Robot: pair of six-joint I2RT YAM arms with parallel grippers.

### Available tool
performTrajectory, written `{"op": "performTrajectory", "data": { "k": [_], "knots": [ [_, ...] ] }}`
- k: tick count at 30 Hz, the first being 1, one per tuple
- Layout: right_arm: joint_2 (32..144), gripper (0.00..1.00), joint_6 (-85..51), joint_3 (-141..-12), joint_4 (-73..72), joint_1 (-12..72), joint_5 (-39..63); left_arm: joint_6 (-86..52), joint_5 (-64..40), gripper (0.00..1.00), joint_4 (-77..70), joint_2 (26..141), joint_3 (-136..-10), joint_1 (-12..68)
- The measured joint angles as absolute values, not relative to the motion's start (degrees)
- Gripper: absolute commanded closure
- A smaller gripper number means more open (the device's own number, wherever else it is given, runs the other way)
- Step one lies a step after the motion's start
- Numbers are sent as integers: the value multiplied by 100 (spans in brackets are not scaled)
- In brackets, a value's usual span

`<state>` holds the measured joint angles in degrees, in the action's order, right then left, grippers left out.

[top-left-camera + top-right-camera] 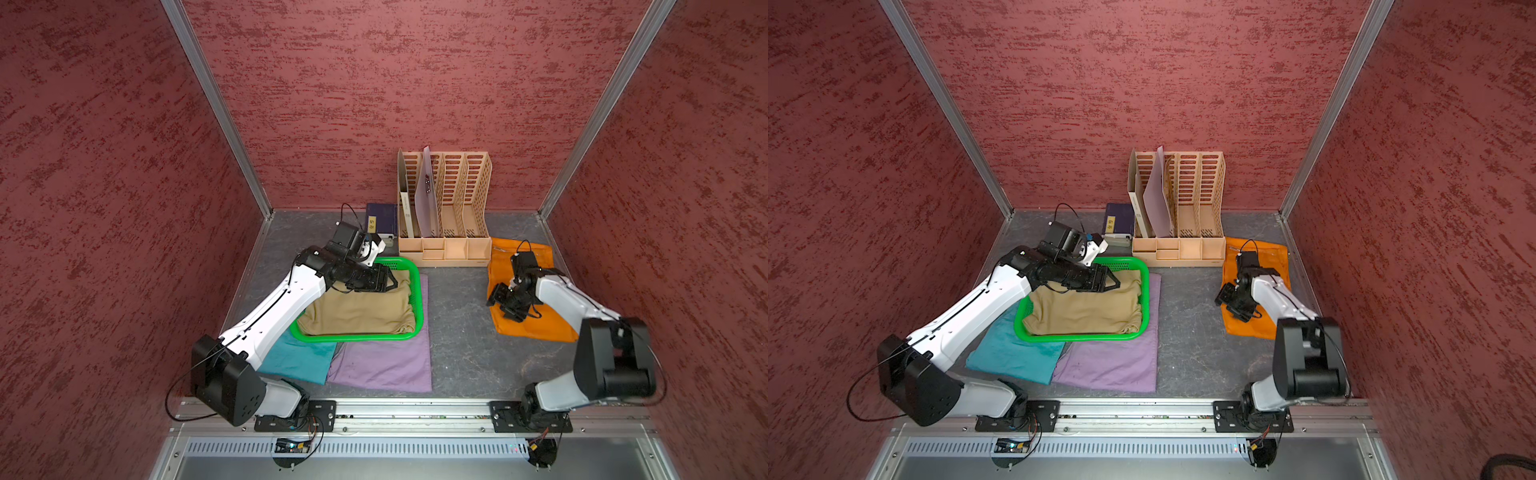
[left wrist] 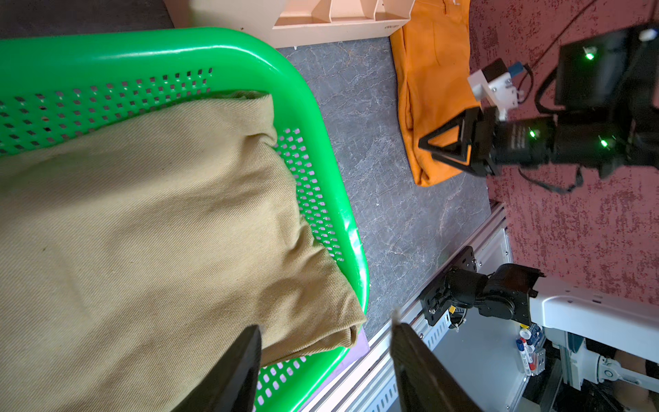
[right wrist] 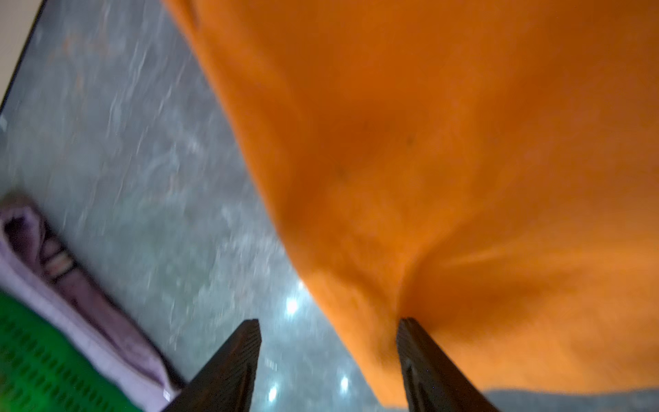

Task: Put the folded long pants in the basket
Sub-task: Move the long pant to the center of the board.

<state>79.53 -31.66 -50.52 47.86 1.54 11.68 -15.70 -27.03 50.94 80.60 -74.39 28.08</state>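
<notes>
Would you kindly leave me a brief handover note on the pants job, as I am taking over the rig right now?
Left claw: open and empty, over the tan pants.
Right claw: open, straddling the edge of the orange pants; no grip yet.
Things: tan pants lie in the green basket. Orange pants are on the table beside the file organiser. Lilac pants and teal pants lie flat, partly under the basket.
Done: one of four.
Left: orange, lilac and teal; the last two look pinned by the basket.
</notes>
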Motion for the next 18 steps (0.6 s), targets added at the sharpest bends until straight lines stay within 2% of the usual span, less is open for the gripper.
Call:
{"op": "performTrajectory", "data": {
  "k": [2,4,12,18],
  "knots": [
    [7559,36,-3159,-5074,5022,156,1011,-1570,-2703,37,5094,8077,-7450,2836],
    [7688,36,-3111,-5354,5140,123,856,-1570,-2700,37,5094,8112,-7474,2858],
    [9963,42,-3109,-7105,4864,95,622,-1586,-2663,37,5153,8132,-7483,2867],
    [10527,39,-2926,-7155,4735,95,729,-1612,-2613,37,5159,8093,-7483,2867]
  ]
}}
